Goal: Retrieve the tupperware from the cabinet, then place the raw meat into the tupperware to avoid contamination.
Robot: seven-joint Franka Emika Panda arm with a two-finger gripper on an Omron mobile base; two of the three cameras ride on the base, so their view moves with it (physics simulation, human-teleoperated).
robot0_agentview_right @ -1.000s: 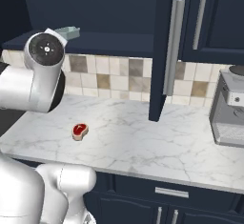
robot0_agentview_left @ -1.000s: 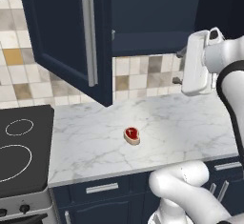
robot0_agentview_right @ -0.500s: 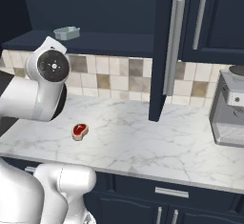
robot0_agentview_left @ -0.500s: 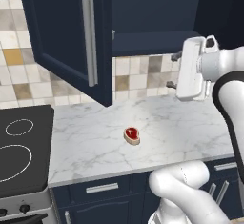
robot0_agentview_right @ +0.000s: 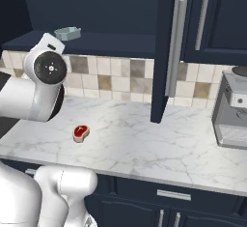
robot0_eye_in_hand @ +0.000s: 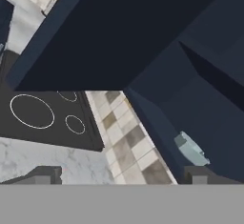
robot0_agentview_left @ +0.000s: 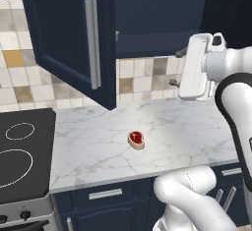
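White marble worktop [robot0_agentview_left: 167, 127] runs along under a tiled wall, and we see a black stove top [robot0_agentview_left: 22, 156] at one end and a grey machine [robot0_agentview_right: 231, 115] at the other. Our jaws [robot0_eye_in_hand: 119, 173] are held up high in front of the big navy cabinet [robot0_agentview_left: 162, 14], and they stand wide open with nothing between them. One cabinet door [robot0_agentview_left: 69, 38] swings out with its long silver handle [robot0_agentview_left: 92, 43].

We spot the tupperware [robot0_agentview_right: 67, 33] sitting on the low shelf inside the cabinet. In the hand view the tupperware [robot0_eye_in_hand: 191, 149] is a little ahead of our jaws, close to the right fingertip [robot0_eye_in_hand: 200, 174], but not touching it. It looks pale blue-grey and shallow.

The raw meat [robot0_agentview_left: 136, 139] lies flat on the worktop, far below our jaws and well apart from them. It is red with a pale rim. In the right base view the raw meat [robot0_agentview_right: 81, 132] sits about midway between the front and back edges, below the shelf with the tupperware.
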